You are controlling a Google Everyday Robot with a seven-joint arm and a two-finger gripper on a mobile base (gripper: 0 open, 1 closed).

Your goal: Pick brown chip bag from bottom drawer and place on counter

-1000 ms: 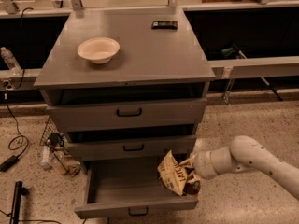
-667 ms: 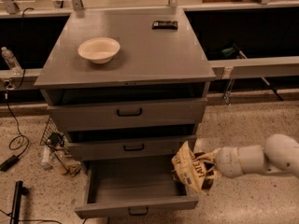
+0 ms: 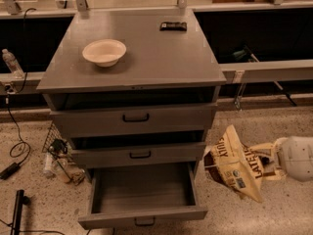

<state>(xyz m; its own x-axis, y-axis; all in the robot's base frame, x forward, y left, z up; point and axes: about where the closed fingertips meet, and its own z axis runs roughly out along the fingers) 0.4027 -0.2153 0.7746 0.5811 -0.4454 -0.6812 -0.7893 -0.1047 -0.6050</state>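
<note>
The gripper (image 3: 266, 161) is right of the open bottom drawer (image 3: 142, 214); its fingers (image 3: 260, 148) clamp the brown chip bag (image 3: 234, 161) in mid-air.

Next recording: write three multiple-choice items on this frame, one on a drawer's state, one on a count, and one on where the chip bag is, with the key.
1. The bottom drawer is:
A. shut
B. pulled out
C. missing

2. Things lying on the counter:
A. none
B. two
C. four

3. The brown chip bag is:
A. in the bottom drawer
B. on the counter
C. held in the air by the gripper, right of the drawer

Key:
1 B: the drawer's inside is in plain view below the two drawers above it.
2 B: only a white bowl and a black bar lie there.
3 C: the jaws grip the bag's right side, clear of drawer and counter.
</note>
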